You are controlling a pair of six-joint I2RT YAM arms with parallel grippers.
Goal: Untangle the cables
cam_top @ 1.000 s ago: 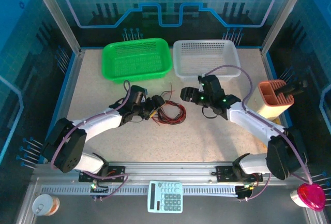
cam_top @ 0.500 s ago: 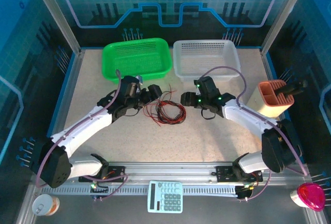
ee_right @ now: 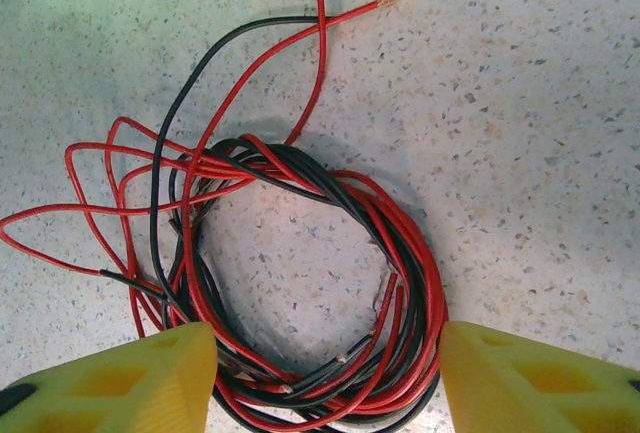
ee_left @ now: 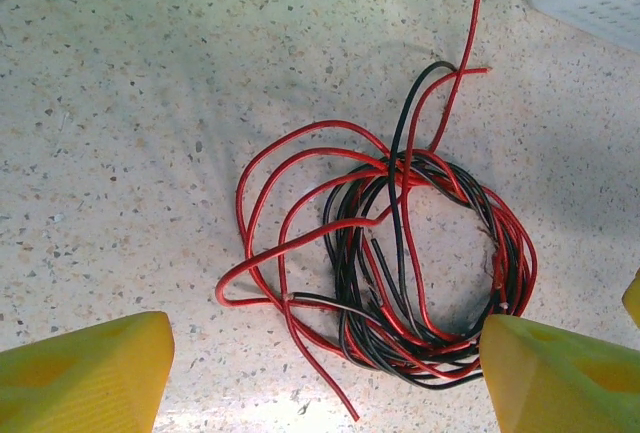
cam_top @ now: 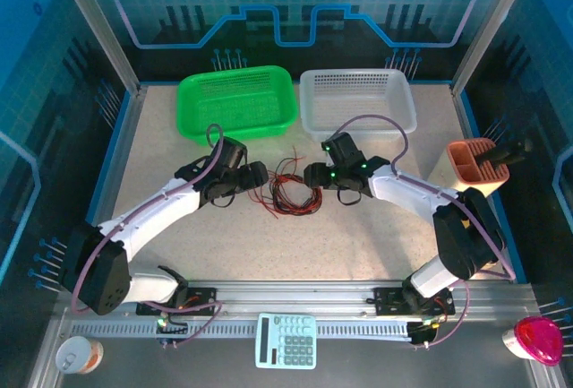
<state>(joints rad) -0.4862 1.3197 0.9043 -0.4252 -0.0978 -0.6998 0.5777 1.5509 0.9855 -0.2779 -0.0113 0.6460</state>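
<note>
1. cables (cam_top: 288, 189): one bunch of thin wires in the middle of the surface (cam_top: 170, 150), just in front of the gap between the green basket (cam_top: 237, 101) and the white basket (cam_top: 358, 101). They lie flat, with nothing lifted.
2. left fingers (ee_left: 85, 373): spread wide and empty. They hover well above the left side of the bunch, and the splayed red loops lie on the surface between the two tips.
3. right fingers (ee_right: 125, 378): apart and holding nothing. They straddle the dense coil from the right side.
4. My read on the layout: with one arm on each flank, the two can pull in opposite directions once each has a strand. The baskets behind may be drop-off spots, but I can't confirm that.
5. Wire: red and black insulation, glossy and limp.
   - Most of it is wound into a rough ring of many turns, with the colours interleaved.
   - Several single red loops fan out on the left arm's side.
   - A few free ends poke out toward the baskets, and one red end looks stripped.
6. Surface: pale speckled stone look, hard and matte, with nothing on it to snag.
7. Finger tips: yellow blunt wedges. Pinching thin wire that lies flat on a hard top looks fiddly.
8. Judgement: a loose outer loop or a free end is the easier grab. Pinching into the ring risks taking several turns at once and tightening the knot.
</note>
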